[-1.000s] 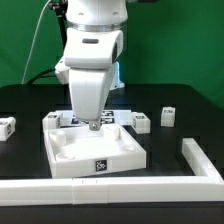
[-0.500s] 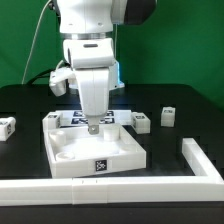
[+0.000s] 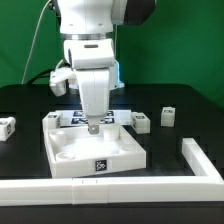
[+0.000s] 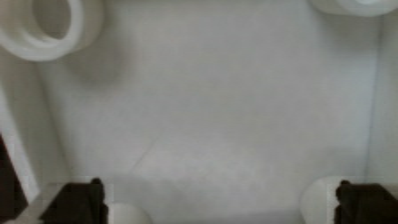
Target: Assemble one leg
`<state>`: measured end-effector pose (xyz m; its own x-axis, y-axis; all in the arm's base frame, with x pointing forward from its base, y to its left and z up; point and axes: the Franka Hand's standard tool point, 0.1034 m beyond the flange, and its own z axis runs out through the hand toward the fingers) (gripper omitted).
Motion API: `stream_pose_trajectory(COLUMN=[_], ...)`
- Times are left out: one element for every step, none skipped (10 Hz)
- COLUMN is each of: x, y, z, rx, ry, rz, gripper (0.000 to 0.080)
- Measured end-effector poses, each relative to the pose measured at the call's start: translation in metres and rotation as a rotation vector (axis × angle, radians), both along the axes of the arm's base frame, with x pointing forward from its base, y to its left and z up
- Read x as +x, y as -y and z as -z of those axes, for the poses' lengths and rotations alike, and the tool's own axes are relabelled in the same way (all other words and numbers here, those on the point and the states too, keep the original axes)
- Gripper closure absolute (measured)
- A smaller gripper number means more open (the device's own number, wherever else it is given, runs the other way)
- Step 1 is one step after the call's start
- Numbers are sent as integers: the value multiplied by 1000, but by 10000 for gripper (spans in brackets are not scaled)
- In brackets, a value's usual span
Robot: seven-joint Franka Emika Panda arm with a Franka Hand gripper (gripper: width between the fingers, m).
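White plastic on a black table (image 3: 190,102) makes up the exterior view. The large square panel (image 3: 120,150) lies at the middle of the frame, its raised rim all round and round sockets in its corners. The gripper (image 3: 92,127) hangs over the panel's rear half, close above the floor and inside the rim. The nearest leg (image 3: 142,121) sits just beside the panel's rear corner on the exterior view's right. Another leg (image 3: 167,115) stands a little further that way, apart from it. A third leg (image 3: 8,126) lies at the exterior view's left edge, well apart from the panel. Open black table shows between these pieces. A long white bar (image 3: 100,186) closes off the lower edge of the frame.

Seen from the wrist, the fingers (image 4: 80,200) of the gripper (image 4: 222,200) stand spread wide, with only the panel's (image 4: 214,110) bare floor between them and nothing held. Two corner sockets are cut by the frame edge.
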<state>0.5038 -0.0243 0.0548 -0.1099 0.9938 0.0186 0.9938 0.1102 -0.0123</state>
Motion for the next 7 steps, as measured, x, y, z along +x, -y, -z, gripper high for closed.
stream_pose_trajectory(x=[-21,-35,-45,-55,-61,-65,-66], y=[-1,0,1,5,8,9,10], z=[7,13,17,24,31,38,43], rx=[1,2,4,6,10,13,15], ry=[-21,-38,-55,-70,-86,-98,-99], rz=[-1,1,3,9,17,22,26], gripper=[150,150,150,150,150,150,150])
